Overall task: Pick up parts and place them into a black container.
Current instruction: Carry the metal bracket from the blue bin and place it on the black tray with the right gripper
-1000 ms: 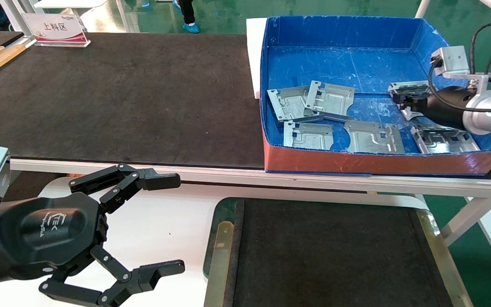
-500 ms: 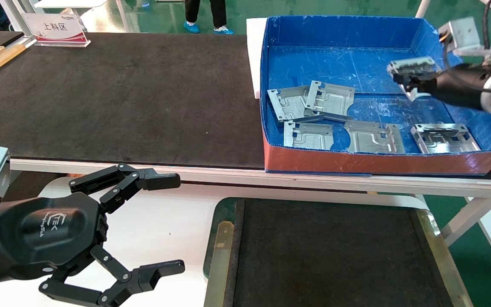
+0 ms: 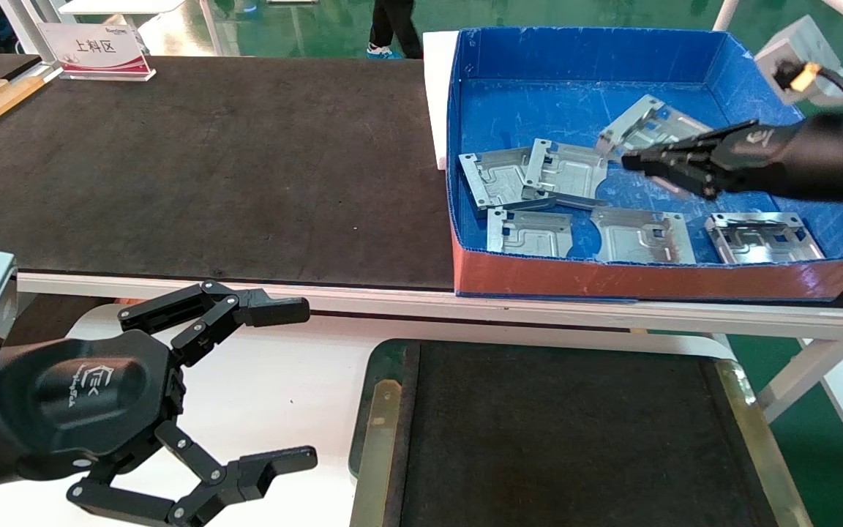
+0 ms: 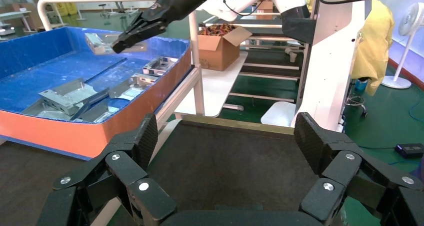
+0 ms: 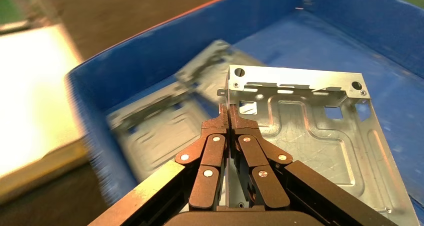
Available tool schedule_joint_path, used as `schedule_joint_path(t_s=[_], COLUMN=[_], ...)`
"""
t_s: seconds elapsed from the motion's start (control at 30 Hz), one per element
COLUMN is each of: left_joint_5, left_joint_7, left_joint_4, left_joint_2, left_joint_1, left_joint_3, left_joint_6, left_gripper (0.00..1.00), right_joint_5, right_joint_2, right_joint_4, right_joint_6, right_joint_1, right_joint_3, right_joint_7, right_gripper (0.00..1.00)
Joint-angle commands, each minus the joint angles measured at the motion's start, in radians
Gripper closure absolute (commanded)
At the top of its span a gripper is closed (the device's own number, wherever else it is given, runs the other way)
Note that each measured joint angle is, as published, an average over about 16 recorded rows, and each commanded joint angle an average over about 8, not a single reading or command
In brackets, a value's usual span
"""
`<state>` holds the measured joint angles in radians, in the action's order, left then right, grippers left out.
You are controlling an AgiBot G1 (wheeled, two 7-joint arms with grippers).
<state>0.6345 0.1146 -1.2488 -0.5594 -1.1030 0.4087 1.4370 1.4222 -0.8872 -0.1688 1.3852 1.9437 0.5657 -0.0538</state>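
Note:
My right gripper (image 3: 634, 162) is shut on the edge of one silver-grey metal part (image 3: 645, 126) and holds it in the air above the blue box (image 3: 590, 51); the right wrist view shows the gripper (image 5: 229, 110) pinching that part (image 5: 310, 136). Several more parts (image 3: 531, 176) lie flat on the blue box's floor, also seen in the left wrist view (image 4: 65, 96). The black container (image 3: 568, 439), with dark floor, green rim and brass side strips, sits empty in front of me below the table. My left gripper (image 3: 282, 388) is open and parked low at the left, facing the container (image 4: 235, 171).
The blue box has a red-brown front wall (image 3: 648, 282) and stands on a wide black tabletop (image 3: 202, 168). A white sign (image 3: 96, 50) stands at the far left. A white table rail (image 3: 429, 307) runs between the box and the container.
My right gripper has lifted the part off the box floor, then swung left and turned, so the part now sits nearer the middle of the box. The left arm has not moved.

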Motion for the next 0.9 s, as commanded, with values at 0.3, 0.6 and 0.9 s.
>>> schedule_joint_path(t_s=[0.3,0.6,0.9], left_joint_5=[0.0,0.0,0.0], left_joint_7=[0.0,0.0,0.0], left_joint_4=[0.0,0.0,0.0], left_joint_2=[0.0,0.0,0.0], left_joint_1=[0.0,0.0,0.0], left_joint_3=[0.0,0.0,0.0], left_joint_6=[0.0,0.0,0.0], left_gripper=[0.0,0.0,0.0], right_joint_5=[-0.035,-0.234,-0.429], right_joint_2=[0.052,0.119,0.212], right_joint_4=[-0.079,-0.372,-0.681], right_joint_6=[0.191,0.219,0.191], right_joint_1=[0.009,-0.099,-0.241], right_joint_3=[-0.002,0.061,0.132], right_joint_7=[0.104,-0.013,-0.135], right_gripper=[1.0,1.0,1.0])
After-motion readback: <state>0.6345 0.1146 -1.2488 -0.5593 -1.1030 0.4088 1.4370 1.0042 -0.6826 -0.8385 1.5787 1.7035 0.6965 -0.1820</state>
